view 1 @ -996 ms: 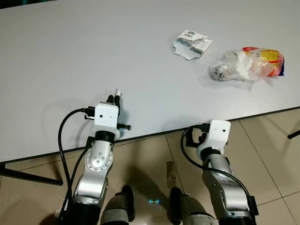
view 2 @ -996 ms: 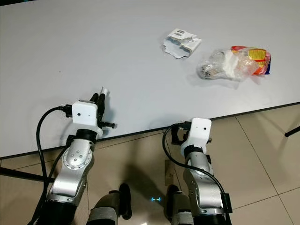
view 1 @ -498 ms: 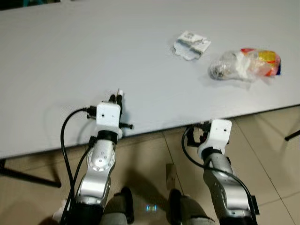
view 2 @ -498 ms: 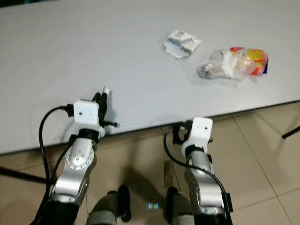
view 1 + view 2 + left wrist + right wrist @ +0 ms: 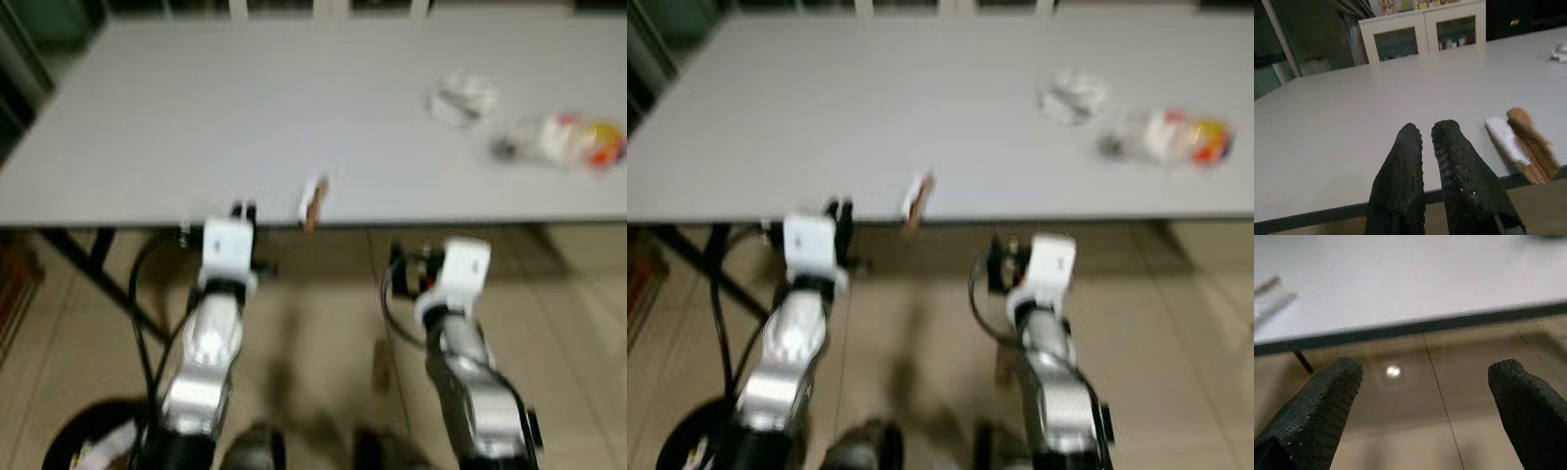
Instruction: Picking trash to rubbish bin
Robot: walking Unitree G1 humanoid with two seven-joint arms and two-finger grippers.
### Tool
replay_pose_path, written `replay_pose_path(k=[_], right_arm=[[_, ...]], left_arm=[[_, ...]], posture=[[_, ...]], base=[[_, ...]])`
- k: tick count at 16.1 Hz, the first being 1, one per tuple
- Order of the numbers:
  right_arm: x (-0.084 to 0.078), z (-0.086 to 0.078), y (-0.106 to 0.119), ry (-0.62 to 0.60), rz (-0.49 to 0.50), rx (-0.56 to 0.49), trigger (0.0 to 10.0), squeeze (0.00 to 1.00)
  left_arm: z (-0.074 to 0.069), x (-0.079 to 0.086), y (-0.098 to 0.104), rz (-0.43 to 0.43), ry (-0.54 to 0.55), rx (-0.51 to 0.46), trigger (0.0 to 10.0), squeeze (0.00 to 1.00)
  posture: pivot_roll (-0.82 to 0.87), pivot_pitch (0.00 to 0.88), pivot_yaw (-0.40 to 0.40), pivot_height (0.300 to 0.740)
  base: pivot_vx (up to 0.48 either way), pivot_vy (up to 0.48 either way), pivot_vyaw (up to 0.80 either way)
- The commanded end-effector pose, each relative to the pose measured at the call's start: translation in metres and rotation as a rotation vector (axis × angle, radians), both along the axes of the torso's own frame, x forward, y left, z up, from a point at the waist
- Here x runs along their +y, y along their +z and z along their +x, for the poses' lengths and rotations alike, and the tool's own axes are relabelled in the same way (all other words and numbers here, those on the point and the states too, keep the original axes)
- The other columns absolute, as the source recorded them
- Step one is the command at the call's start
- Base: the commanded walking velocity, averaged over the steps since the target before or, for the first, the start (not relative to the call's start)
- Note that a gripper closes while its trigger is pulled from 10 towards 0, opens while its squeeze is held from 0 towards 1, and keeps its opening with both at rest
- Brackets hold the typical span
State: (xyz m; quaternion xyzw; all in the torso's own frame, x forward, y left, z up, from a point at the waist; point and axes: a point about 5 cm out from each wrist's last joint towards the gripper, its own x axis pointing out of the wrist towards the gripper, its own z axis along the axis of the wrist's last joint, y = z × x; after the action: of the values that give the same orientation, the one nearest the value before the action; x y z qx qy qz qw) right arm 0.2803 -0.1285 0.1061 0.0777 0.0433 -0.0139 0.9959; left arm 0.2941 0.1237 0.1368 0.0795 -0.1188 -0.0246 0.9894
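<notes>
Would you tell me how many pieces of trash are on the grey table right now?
3: a brown-and-white wrapper at the near edge, a crumpled white packet far right, and a clear plastic bag beside it. Blur may hide more.

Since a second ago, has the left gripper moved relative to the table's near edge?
Yes. The left gripper has drawn back: its white wrist housing sat over the table, and now the gripper barely reaches past the near edge.

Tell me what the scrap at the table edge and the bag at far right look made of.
Scrap: seems paper or thin card, matte, a white strip beside a brown one; blur leaves it open. Bag: looks like clear glossy plastic film, with pale contents and an orange-yellow patch showing through. Table: smooth pale grey top, likely laminate.
</notes>
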Motion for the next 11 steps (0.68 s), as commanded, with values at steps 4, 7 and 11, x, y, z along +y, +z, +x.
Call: replay_pose_path(k=[4,7,11], right_arm=[[-0.0004,-0.0009,0.0006,-0.006,0.020,-0.005,10.0,0.00],[-0.0001,-0.0021,0.0000,0.000,0.018,0.002,10.0,0.00],[-0.0011,-0.0036,-0.0007,-0.001,0.019,0.008,10.0,0.00]], left_arm=[[-0.0008,-0.0023,0.0016,-0.003,-0.003,-0.005,10.0,0.00],[-0.0013,-0.0012,0.0009,-0.006,0.000,0.000,10.0,0.00],[-0.0026,-0.0016,-0.0001,-0.009,0.001,0.005,10.0,0.00]], posture=[[-0.03,0.177,0.029,0.740],[-0.03,0.183,0.027,0.740],[-0.03,0.196,0.023,0.740]], base=[[0.000,0.000,0.00],[0.000,0.000,0.00],[0.000,0.000,0.00]])
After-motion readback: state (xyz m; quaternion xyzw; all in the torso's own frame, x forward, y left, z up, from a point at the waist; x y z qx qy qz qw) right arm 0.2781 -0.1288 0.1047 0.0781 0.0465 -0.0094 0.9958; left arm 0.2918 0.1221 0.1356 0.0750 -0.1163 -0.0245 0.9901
